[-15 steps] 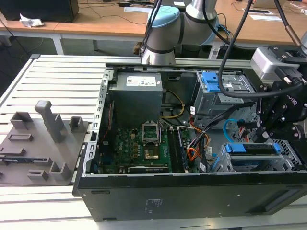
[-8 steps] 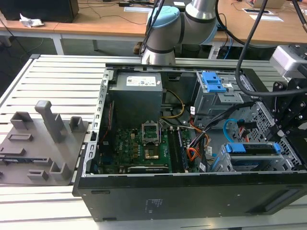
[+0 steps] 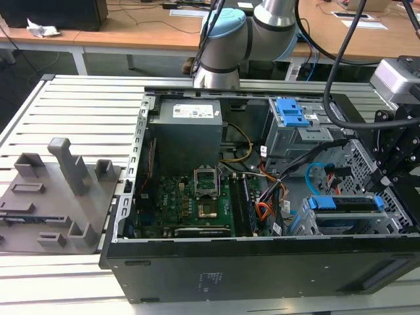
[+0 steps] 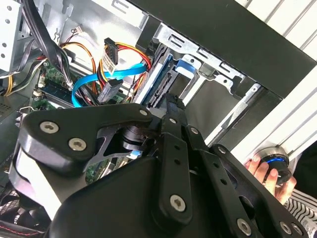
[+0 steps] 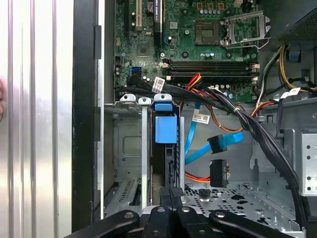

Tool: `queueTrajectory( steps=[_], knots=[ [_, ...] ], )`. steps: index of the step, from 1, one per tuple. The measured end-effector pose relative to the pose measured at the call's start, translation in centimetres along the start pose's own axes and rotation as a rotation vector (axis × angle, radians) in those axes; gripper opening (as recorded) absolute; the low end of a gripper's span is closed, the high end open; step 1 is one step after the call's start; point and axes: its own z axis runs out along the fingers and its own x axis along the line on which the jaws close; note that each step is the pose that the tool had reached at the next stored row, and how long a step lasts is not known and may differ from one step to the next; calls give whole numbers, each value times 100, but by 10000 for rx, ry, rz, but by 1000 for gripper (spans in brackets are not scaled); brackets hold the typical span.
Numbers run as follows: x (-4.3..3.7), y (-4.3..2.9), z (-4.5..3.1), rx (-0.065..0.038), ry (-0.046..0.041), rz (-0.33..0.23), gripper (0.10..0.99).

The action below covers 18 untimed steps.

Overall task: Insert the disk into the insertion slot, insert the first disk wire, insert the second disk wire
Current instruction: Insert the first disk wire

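slatted table (image 3: 79,105), open case (image 3: 262,266); pincer (image 5: 174,192), tips pressed together, hovers clear of the disk (image 5: 167,158) in the insertion slot (image 5: 128,148) just ahead; seating seems done.

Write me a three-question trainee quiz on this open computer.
1. True or false: the blue cable's plug is already in the drive.
2. The gripper is nearest to: A the processor socket; B the drive; C the power supply.
3. In the exterior view, what stands on the table at that view's left of the computer case?
Key: 1 false, the plug hangs loose, apart from the drive. 2 B. 3 a grey holder block.
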Motion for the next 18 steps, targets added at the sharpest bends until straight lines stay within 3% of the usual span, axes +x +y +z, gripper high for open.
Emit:
queueTrajectory(
  steps=[5,6,7,8,9,11,18],
  knots=[
    [0,1,0,0,0,1,114],
    [0,1,0,0,1,0,169],
    [0,1,0,0,1,0,294],
    [0,1,0,0,1,0,361],
    [-10,2,-1,0,1,1,361],
    [-62,4,-1,1,12,3,361],
    [-355,9,-4,0,39,2,361]
  ],
)
